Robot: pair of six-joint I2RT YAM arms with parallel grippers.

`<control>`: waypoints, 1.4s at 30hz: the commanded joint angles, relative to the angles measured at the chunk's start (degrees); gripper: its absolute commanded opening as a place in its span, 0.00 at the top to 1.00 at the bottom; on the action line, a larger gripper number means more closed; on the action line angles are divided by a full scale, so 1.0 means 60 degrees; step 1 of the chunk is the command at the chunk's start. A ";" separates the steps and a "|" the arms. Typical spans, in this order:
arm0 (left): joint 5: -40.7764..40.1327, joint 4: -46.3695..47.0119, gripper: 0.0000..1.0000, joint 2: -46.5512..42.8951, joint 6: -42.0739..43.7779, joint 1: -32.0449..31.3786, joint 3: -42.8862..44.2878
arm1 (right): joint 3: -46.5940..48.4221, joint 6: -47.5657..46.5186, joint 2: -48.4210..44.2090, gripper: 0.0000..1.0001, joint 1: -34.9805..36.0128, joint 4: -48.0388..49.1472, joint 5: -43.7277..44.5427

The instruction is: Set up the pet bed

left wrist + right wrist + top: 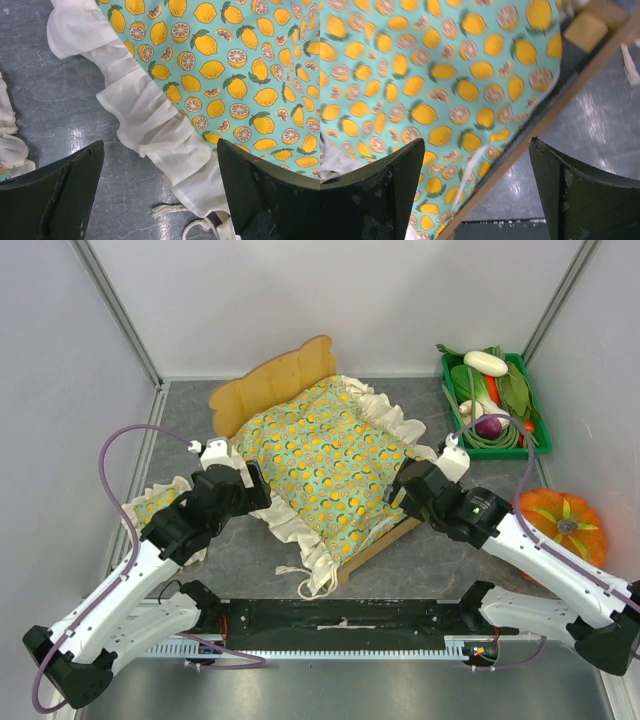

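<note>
Fabric cushion (pixel 325 455) could snag on the released left gripper (pixel 160 145) or right gripper (pixel 477 142) and slide off the pet bed (pixel 275 380).

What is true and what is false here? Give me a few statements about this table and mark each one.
1. The lemon-print cushion lies on the pet bed. True.
2. Both sets of jaws are clamped shut on the cushion. False: both stand wide open, gripping nothing.
3. A green crate of vegetables sits in the far right corner. True.
4. The pumpkin sits on the left side of the table. False: it is on the right, beside the right arm.
5. The small pillow lies on top of the cushion. False: it lies on the table to the left, off the bed.
</note>
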 commanded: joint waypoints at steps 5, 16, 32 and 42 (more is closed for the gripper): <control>-0.0060 0.0249 0.00 0.0119 0.0662 0.0152 0.0367 | -0.0207 0.5085 0.0441 0.10 0.2101 -0.2520 0.1429; 0.0189 0.0132 0.00 -0.0335 0.0604 0.0460 0.0046 | -0.1319 0.6158 0.1130 0.22 0.2323 -0.2055 0.0712; 0.0468 0.0103 0.00 -0.0467 0.0457 0.0533 0.0001 | -0.2008 0.6421 0.1584 0.40 0.2323 -0.1087 0.0902; 0.0716 0.0088 0.00 -0.0452 0.0851 0.0563 0.0265 | -0.1864 0.2740 0.2301 1.00 0.0893 0.0626 0.1796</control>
